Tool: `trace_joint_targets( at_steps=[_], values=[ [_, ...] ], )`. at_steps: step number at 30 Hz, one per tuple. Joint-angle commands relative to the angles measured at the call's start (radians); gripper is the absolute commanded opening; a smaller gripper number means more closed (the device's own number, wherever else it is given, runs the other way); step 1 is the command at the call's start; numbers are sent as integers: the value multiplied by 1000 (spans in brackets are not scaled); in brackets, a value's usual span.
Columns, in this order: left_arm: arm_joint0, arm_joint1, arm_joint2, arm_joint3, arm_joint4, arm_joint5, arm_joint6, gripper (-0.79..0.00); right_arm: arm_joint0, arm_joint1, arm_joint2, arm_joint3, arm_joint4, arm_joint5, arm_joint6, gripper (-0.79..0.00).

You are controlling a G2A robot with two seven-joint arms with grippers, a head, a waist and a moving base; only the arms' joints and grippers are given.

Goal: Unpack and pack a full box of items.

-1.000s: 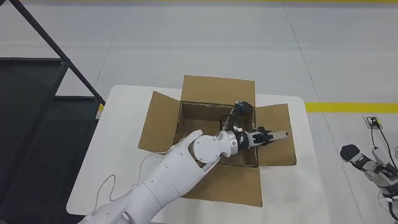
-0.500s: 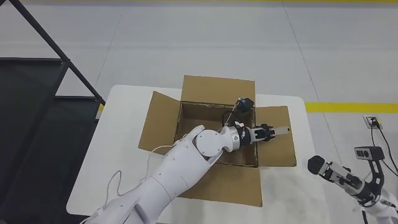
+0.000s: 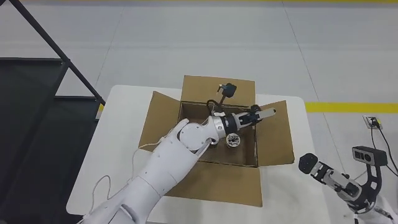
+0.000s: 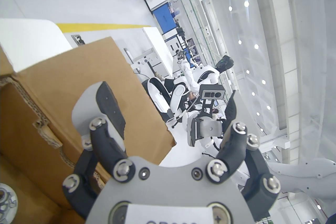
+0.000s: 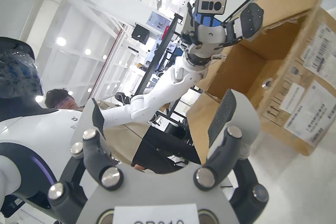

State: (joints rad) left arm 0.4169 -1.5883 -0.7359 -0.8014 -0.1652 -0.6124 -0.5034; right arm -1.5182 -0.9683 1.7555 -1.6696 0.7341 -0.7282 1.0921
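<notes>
An open cardboard box (image 3: 217, 90) stands on the white table (image 3: 118, 155), all its flaps folded outward. On the box floor lies a small round silver item (image 3: 233, 139), also at the edge of the left wrist view (image 4: 5, 202). My left gripper (image 3: 264, 111) hangs open over the box's right side, beside the right flap (image 4: 86, 78), with nothing between its fingers (image 4: 110, 107). My right gripper (image 3: 309, 163) is open and empty off the table's right edge, low and facing the box. From there the right wrist view shows the left gripper (image 5: 246, 22) above the labelled box wall (image 5: 296, 93).
The table's left half and front strip are bare. A black frame (image 3: 43, 43) and a dark panel stand left of the table. The floor beyond carries a yellow line (image 3: 348, 107).
My left gripper rose and turned a little beside the right flap, uncovering the round item. My right arm came in from the right edge toward the table.
</notes>
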Motion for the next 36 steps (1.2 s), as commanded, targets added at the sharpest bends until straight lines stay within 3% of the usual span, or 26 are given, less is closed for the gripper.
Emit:
trace_joint_targets(
  at_steps=[1,4,9,12,15,19,24,36],
  values=[
    [46,40,-72,-88,59,4,12,0,0,2,-9,-24,-31,0,0,0],
    [161,101,-200,-272,138,38,12,0,31,2,-39,-10,-98,-7,-7,0],
    [427,188,-446,-683,270,185,-59,0,120,-2,-98,58,-172,29,-54,0],
    [578,218,-561,-886,290,242,-98,0,169,-5,-117,108,-225,51,-114,0],
    [685,238,-664,-996,249,254,-142,0,198,-8,-129,138,-265,59,-166,0],
    [792,255,-768,-1083,213,250,-164,0,217,-7,-134,169,-312,98,-189,0],
    [875,269,-859,-1141,159,227,-169,0,227,-6,-147,215,-374,144,-197,0],
    [945,292,-949,-1157,34,176,-214,0,292,-19,-243,248,-448,213,-272,0]
  ],
)
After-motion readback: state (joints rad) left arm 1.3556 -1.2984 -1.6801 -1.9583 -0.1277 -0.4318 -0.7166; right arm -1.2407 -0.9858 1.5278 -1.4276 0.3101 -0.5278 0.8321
